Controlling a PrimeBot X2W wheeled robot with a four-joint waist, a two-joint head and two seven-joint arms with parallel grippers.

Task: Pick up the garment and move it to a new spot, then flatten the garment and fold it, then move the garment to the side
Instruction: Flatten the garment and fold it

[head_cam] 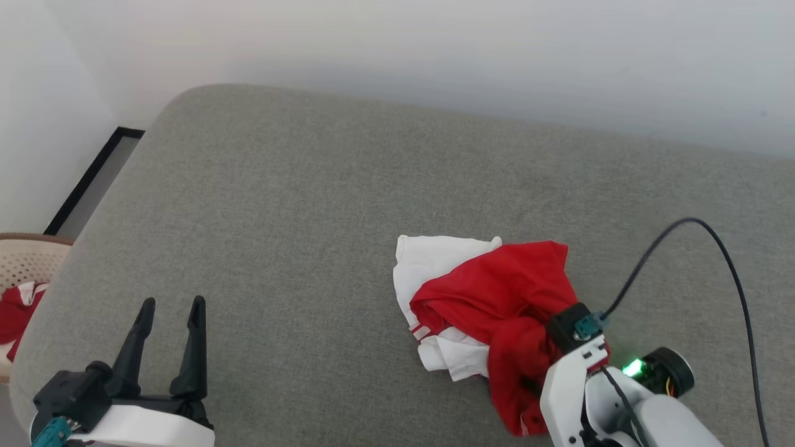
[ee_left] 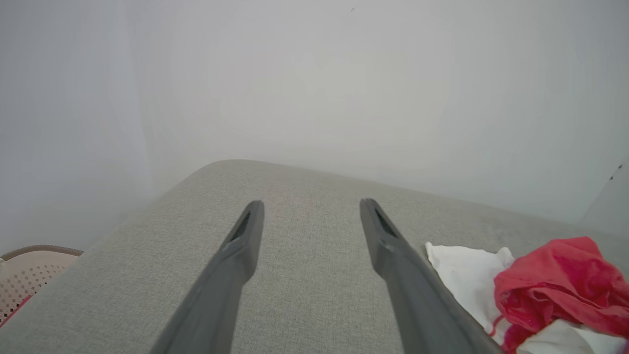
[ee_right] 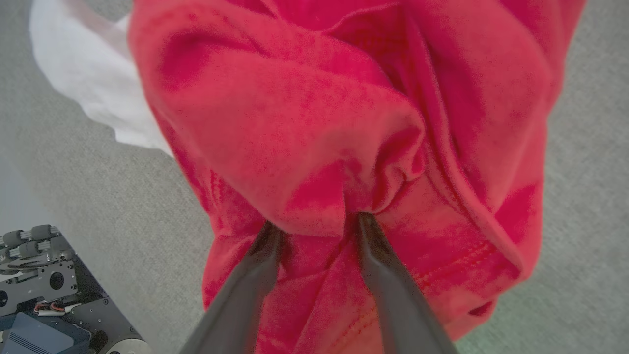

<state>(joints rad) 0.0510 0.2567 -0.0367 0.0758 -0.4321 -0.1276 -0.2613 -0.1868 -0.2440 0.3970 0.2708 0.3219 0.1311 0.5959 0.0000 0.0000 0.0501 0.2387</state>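
While the garment (head_cam: 497, 292) lies bunched on the grey cushion (head_cam: 298, 205), right of centre and toward the near edge, the right gripper (ee_right: 314, 223) is pushed down into its red part. Right wrist view: both dark fingers (ee_right: 245, 290) stand apart, tips hidden under a thick red fold that bulges between them; not pinched together. White sleeve fabric spreads out on the garment's left side, with striped trim at its near edge. Left gripper (head_cam: 172, 304) hovers at the near left over bare cushion, well apart from the garment, jaws wide, nothing between them. Black cable (head_cam: 733, 267) loops up from the right wrist. Pale perforated basket (head_cam: 25, 261) sits beside the cushion's left end, red-and-white cloth (head_cam: 15, 310) inside
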